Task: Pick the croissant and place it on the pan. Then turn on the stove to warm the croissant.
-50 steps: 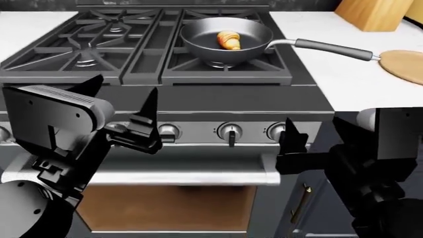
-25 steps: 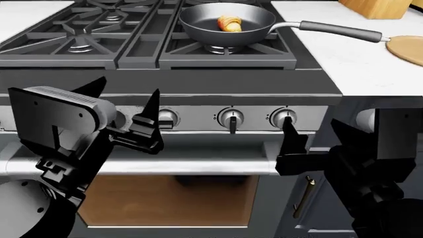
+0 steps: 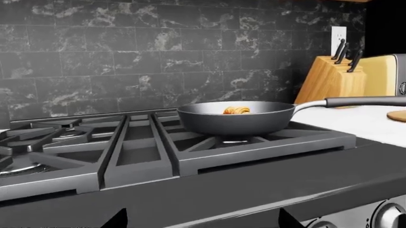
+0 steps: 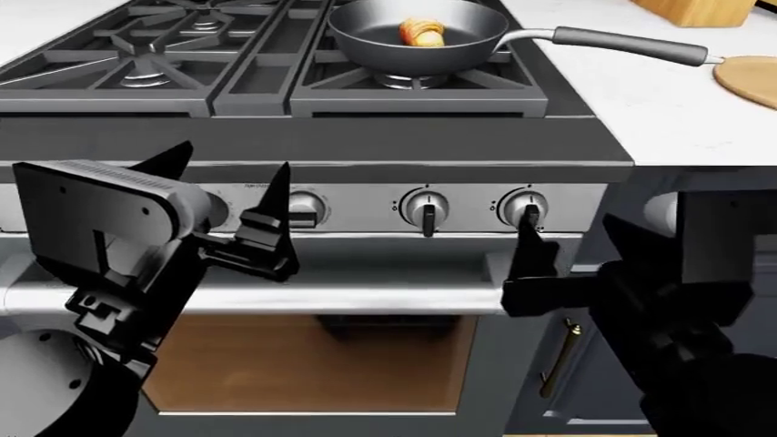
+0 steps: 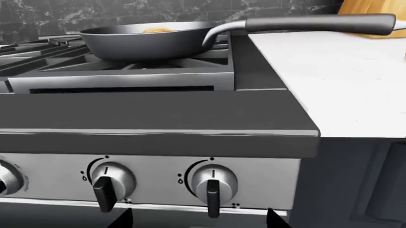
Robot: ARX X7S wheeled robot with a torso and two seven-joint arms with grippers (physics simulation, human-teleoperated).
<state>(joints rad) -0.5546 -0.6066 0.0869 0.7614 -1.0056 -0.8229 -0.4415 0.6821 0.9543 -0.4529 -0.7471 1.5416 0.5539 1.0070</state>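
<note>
My left gripper (image 4: 225, 214): hovered in front of the stove's control panel, fingers spread apart, nothing between them; one fingertip (image 4: 277, 187) stood before the knob left of centre.
My right gripper (image 4: 577, 241): hung before the right end of the panel, fingers apart and empty; the nearer fingertip (image 4: 529, 238) overlapped the rightmost knob (image 4: 523, 207) in the head view, and I could not tell whether it touched.
Oven door handle (image 4: 364, 298): a steel bar that ran across below the knobs, behind both of my grippers.
Knobs: the middle knob (image 4: 425, 210) and the rightmost one both showed their pointers straight down.
Stove (image 4: 304, 137): black grates above a dark front ledge.
Pan (image 4: 419, 35): sat on the right front grate, its handle (image 4: 631, 44) reaching out over the white counter (image 4: 656, 109) on the right.
Croissant (image 4: 423, 31): lay inside the pan, near its middle.
Wooden board (image 4: 751, 82): lay on the counter just beyond the handle's tip.
Knife block (image 3: 328, 78): stood against the dark tiled wall.
</note>
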